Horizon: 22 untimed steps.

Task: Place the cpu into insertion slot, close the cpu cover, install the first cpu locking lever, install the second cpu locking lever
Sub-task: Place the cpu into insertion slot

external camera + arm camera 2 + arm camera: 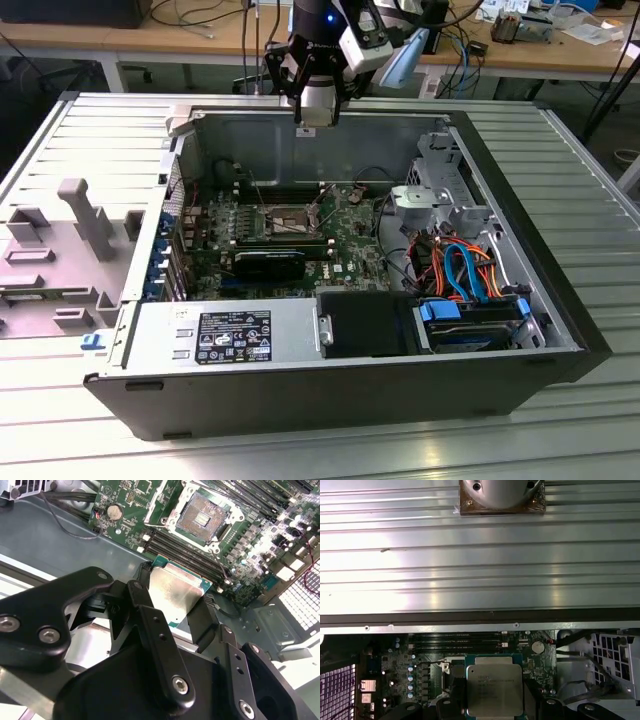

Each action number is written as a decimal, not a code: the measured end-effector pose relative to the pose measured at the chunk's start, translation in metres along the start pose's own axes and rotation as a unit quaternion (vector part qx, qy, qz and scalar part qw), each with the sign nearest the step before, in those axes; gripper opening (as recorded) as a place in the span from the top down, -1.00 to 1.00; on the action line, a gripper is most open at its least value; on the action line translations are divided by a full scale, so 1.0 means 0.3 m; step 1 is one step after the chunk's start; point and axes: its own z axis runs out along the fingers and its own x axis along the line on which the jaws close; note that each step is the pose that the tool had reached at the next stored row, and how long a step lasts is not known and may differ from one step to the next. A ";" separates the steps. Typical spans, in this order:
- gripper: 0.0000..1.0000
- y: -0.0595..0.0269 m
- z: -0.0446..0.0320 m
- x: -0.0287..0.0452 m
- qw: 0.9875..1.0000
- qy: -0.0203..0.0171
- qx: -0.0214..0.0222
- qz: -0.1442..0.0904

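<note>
Pictured, from the exterior view's left: grey plastic fixture (pixel 85 225) lying on the ribbed metal surface (pixel 560 150), just beside an open computer case (pixel 300 400) with 1 power supply (pixel 225 335) along its near edge. Further right, mid-board, the insertion slot (pixel 290 218), uncovered, dark centre framed by a silvery rim. Shown too in the second wrist view, contact field exposed, flanked by long black memory slots (pixel 185 552). Next, just right of the slot and above the case's far wall, the claw (pixel 318 112), poised clear of the green motherboard (pixel 355 235). Clamped narrow on the cpu (pixel 175 592), gripping 2 opposite edges with black fingers (pixel 142 602) in both wrist views. Grey metal top turned toward the first wrist view's camera, green rim peeping out along 1 side in the second. Held in the air well apart from the slot, not yet seated. Rightmost, 1 blue-trimmed drive (pixel 470 325) next to a tangle of orange and blue cables (pixel 460 265).
</note>
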 end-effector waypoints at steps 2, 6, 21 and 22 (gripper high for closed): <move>-0.09 0.000 0.001 0.000 1.000 0.000 0.000 0.000; -0.09 0.000 0.002 0.000 1.000 0.000 0.001 0.000; -0.09 0.000 0.005 0.000 1.000 0.000 0.010 0.000; -0.09 0.000 0.005 0.000 1.000 0.000 0.010 0.000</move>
